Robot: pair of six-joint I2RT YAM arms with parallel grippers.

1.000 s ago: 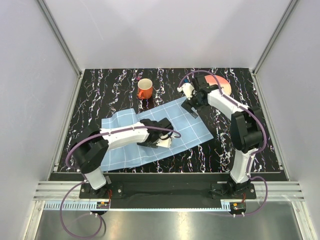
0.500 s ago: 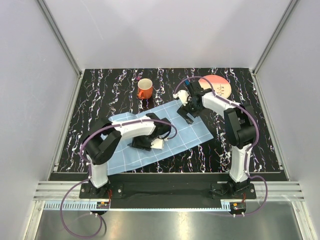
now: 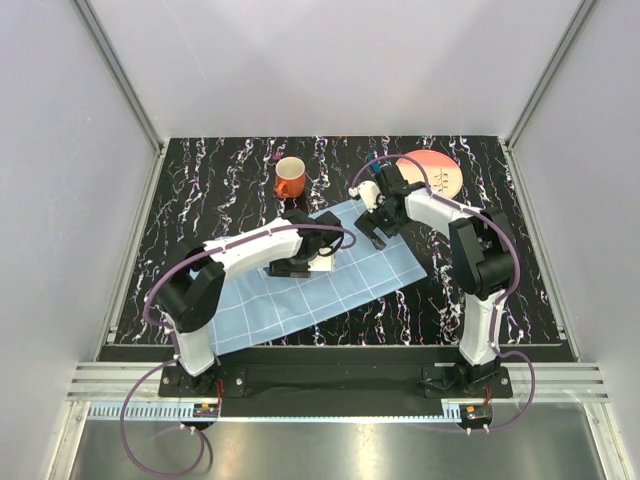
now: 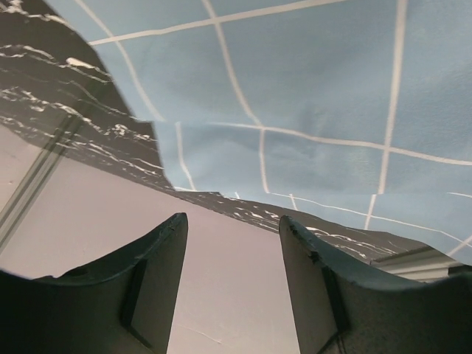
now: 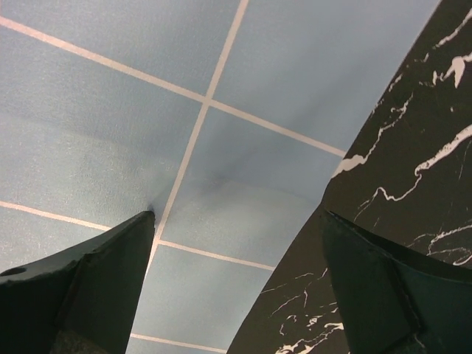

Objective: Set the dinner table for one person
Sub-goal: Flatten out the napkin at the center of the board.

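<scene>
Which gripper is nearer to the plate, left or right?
Right. The right gripper is over the mat's far right edge, a little left of the plate; the left gripper is over the mat too, much farther left.

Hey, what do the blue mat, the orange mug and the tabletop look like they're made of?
Blue mat: soft matte cloth, judging by its creases and folded edge. Orange mug: probably glazed ceramic, smooth with a pale inside. Tabletop: black, white-veined marble look, possibly stone or printed laminate.
</scene>
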